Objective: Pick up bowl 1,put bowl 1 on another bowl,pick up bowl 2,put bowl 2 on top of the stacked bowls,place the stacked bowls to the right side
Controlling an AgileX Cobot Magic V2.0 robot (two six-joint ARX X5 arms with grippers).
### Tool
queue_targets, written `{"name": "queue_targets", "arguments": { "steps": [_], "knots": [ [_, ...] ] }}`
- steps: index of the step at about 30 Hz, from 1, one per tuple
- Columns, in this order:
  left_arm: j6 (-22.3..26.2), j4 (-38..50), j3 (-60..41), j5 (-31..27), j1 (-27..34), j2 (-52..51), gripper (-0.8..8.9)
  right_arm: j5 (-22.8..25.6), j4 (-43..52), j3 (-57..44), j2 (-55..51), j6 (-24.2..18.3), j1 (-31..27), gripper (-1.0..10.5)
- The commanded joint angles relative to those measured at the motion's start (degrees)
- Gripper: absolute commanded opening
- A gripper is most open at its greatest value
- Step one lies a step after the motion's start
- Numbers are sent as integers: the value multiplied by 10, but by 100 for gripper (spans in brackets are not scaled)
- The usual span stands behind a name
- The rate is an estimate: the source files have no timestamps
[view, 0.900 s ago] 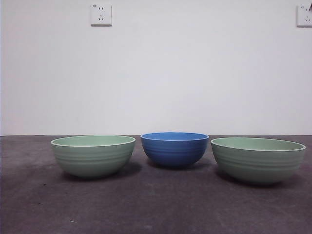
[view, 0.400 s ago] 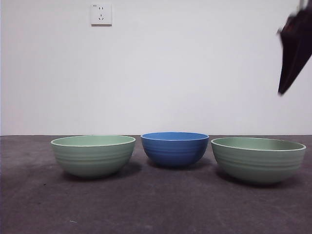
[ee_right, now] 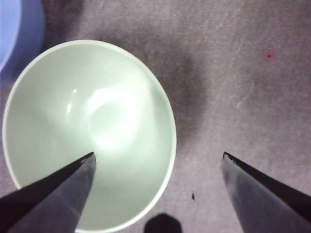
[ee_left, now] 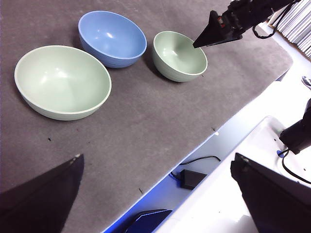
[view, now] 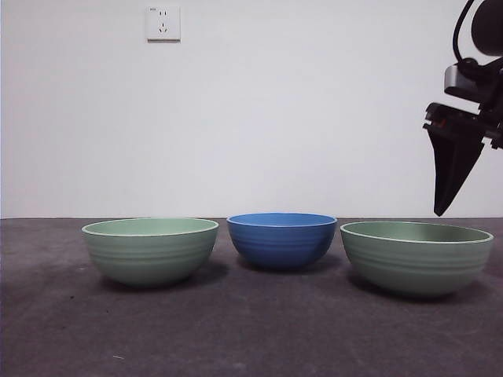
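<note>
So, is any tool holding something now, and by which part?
Nothing is held. The right tool hangs open above the right-hand green bowl; the left tool is open too.

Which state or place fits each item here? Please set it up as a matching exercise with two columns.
Things:
1. blue bowl
2. right hand
3. left hand
4. green bowl under the right hand

States or places:
A. open, away from the bowls
B. middle of the row
C. empty, on the table at one end of the row
D. open, above a green bowl's rim

Pairs: 1-B, 2-D, 3-A, 4-C
</note>
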Motion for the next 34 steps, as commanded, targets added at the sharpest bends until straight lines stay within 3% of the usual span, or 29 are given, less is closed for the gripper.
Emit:
{"name": "queue_targets", "arguments": {
  "steps": [1,9,18,27,34],
  "knots": [
    [5,3,0,1,1,0,659,3,8,1,12,6,2,355],
    [5,4,0,1,1,0,659,3,13,1,45,9,5,318],
    [5,6,0,1,1,0,659,2,15,1,50,10,5,-3],
    [5,7,0,1,1,0,659,2,19,1,44,10,5,-13],
    [5,8,0,-1,1,0,659,1,1,24,-19,12,15,-13]
  ]
}}
